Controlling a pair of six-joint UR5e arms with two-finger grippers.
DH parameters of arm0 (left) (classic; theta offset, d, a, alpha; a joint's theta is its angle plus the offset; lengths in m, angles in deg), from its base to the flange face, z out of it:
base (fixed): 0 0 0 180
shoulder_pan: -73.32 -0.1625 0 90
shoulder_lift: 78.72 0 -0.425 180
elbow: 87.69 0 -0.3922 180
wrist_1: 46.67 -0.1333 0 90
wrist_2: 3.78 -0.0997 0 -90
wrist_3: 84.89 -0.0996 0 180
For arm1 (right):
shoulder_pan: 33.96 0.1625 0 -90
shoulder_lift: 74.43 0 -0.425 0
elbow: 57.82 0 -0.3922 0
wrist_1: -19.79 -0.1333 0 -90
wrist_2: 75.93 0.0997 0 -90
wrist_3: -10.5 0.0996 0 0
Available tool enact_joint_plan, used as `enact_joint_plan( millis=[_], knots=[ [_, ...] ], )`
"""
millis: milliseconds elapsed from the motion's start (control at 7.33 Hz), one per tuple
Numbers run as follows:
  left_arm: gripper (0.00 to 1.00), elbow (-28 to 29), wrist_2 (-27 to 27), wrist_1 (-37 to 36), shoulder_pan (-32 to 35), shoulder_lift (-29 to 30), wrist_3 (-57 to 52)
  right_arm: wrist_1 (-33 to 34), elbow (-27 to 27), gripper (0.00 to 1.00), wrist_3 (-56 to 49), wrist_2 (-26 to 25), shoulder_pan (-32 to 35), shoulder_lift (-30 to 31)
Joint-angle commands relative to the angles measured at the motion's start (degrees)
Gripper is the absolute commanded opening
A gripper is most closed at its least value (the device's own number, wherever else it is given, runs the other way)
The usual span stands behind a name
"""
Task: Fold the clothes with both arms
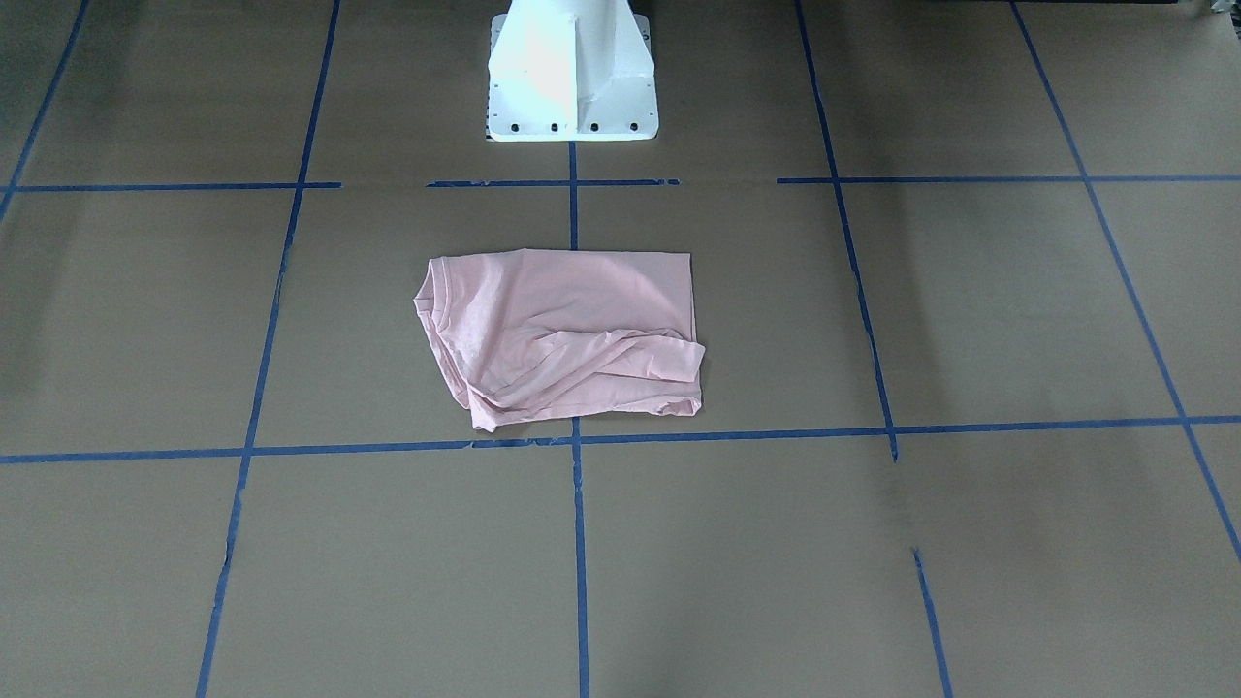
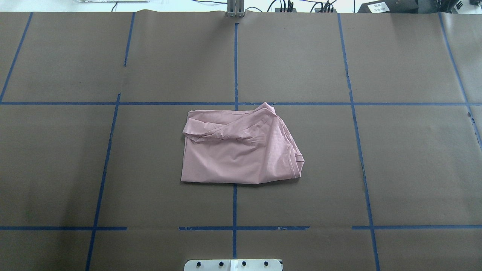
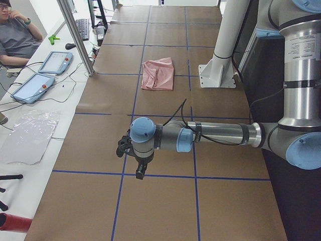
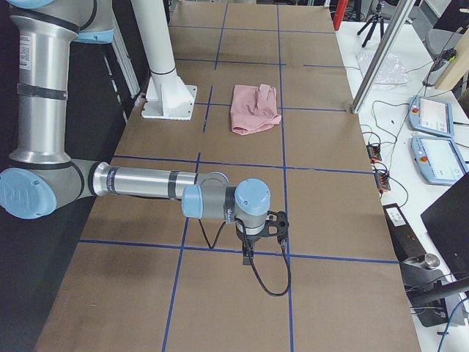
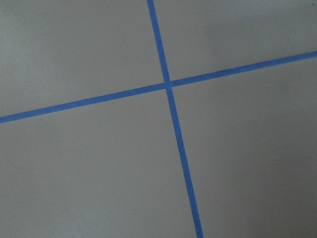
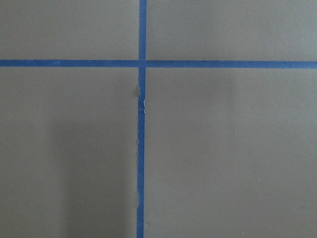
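Folded pink shirt (image 2: 241,150) is laid mid-table (image 2: 395,150), near the pedestal (image 1: 572,78). Left gripper (image 3: 139,173) and right gripper (image 4: 248,255) are poised over bare table, well apart from it; both are empty, but whether they are open or closed cannot be told

Left arm (image 3: 215,133) and right arm (image 4: 139,181) stretch level, left pincer (image 3: 139,173) and right pincer (image 4: 248,257) pointing down.

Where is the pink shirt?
The pink T-shirt lies folded mid-table in the overhead view, straddling the centre blue tape line, ahead of the white base.
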Motion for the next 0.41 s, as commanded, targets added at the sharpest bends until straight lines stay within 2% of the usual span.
enact_joint_plan(
  millis=[0,273],
  knots=[
    [1.00,0.09,0.00,-0.07,-0.01,0.00,0.00,0.01,0.00,1.00,0.01,0.07,0.00,0.00],
    [1.00,0.27,0.00,0.02,-0.01,0.00,0.00,-0.08,-0.09,1.00,0.01,0.07,0.00,0.00]
  ],
)
